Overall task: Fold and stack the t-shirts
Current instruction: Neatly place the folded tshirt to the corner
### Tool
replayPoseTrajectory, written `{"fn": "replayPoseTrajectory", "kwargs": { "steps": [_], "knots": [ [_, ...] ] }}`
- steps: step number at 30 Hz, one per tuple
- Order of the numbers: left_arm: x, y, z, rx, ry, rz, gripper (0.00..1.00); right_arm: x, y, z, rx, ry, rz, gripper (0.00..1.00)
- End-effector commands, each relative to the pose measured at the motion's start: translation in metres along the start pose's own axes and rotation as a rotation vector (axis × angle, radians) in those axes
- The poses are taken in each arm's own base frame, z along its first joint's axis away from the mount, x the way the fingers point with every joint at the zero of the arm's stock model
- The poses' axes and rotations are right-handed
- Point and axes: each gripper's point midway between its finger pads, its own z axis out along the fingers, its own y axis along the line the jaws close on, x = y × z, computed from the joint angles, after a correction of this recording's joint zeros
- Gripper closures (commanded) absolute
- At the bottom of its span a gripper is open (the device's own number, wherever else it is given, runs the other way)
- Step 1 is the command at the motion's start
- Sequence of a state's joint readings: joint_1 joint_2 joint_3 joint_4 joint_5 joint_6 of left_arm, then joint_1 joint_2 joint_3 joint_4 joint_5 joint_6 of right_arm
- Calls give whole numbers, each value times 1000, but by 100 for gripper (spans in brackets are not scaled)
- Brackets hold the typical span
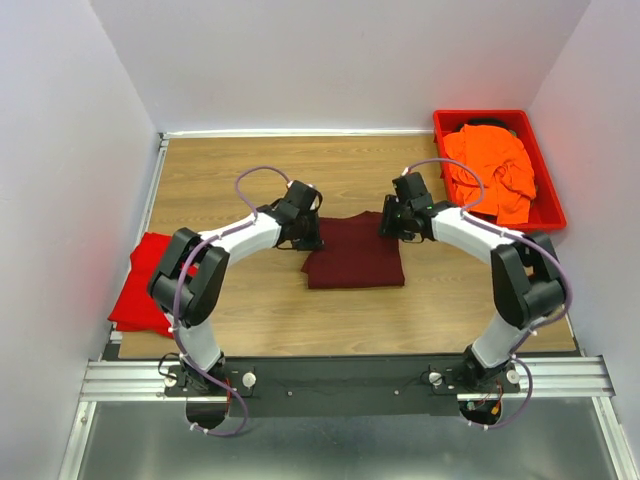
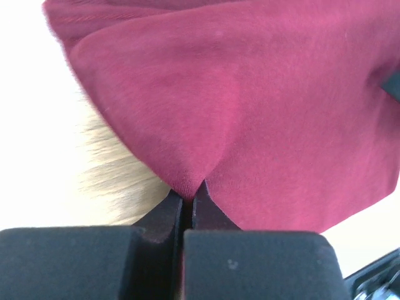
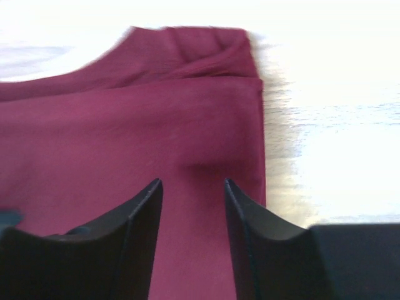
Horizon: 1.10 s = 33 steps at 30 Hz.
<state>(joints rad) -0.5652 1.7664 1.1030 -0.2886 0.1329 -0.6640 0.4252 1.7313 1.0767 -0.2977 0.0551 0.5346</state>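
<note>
A dark maroon t-shirt (image 1: pixel 354 255) lies folded into a rough square at the table's middle. My left gripper (image 1: pixel 306 240) is at its left far corner, shut on a pinch of the maroon cloth (image 2: pixel 187 187); the cloth (image 2: pixel 250 100) fans out beyond the fingers. My right gripper (image 1: pixel 388 225) hovers over the shirt's right far corner, open, with maroon cloth (image 3: pixel 125 125) below and between its fingers (image 3: pixel 194 187). A bright red t-shirt (image 1: pixel 145 285) lies folded at the table's left edge. A bright orange t-shirt (image 1: pixel 490 170) sits bunched in the red bin (image 1: pixel 550 205).
The red plastic bin stands at the back right corner. White walls close in the wooden table (image 1: pixel 240 170) on three sides. The metal rail (image 1: pixel 340 378) with both arm bases runs along the near edge.
</note>
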Motion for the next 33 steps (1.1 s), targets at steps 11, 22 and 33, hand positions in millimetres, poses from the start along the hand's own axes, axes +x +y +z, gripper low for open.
{"fn": "replayPoseTrajectory", "kwargs": {
  "steps": [11, 22, 33],
  "knots": [
    [-20, 73, -22, -575, 38, -176, 100, -13, 15, -41, -100, -73, 26, 46],
    [-49, 141, -78, -702, -64, -357, 100, -9, 13, -43, -99, -71, 29, 47],
    [-94, 214, -122, -755, -158, -590, 100, -8, 23, -43, -149, -47, 32, 48]
  ]
}}
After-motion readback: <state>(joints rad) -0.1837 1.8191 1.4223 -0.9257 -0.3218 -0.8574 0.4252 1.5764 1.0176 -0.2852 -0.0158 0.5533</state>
